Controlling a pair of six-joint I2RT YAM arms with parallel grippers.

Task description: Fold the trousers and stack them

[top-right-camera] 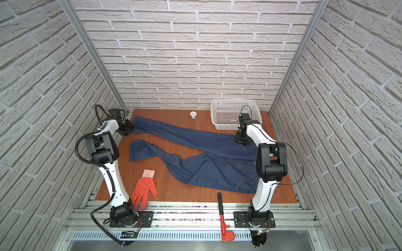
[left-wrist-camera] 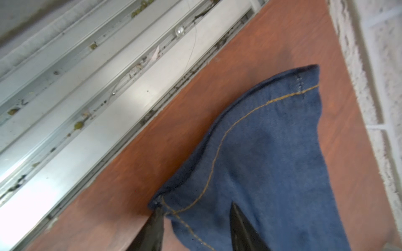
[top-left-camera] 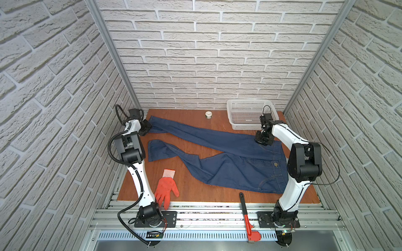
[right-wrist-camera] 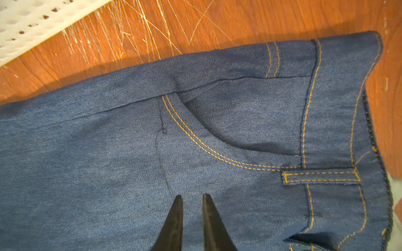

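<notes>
Blue jeans (top-left-camera: 235, 171) (top-right-camera: 213, 169) are lying spread out on the wooden table (top-left-camera: 195, 191) in both top views. Their waist end is sitting just beside the basket (top-left-camera: 230, 115) (top-right-camera: 215, 115), and the two legs are stretching far away from the basket. The right gripper (top-left-camera: 263, 140) (top-right-camera: 242, 140) is hanging over the waist end, near the basket. The left gripper (top-left-camera: 146, 128) (top-right-camera: 127, 128) is reaching to a leg end well apart from the basket.

In the left wrist view, the left gripper (left-wrist-camera: 196, 206) is holding its fingers apart. A corner of the jeans (left-wrist-camera: 272, 152) hem is sitting between them. They are not squeezing it yet.

In the right wrist view, the right gripper (right-wrist-camera: 191, 195) is pointing at the jeans (right-wrist-camera: 108, 152) by the front pocket. Its fingers are standing only a little apart, and flat cloth is showing in the gap. The basket (right-wrist-camera: 26, 21) is peeking in just past the jeans' edge.
</notes>
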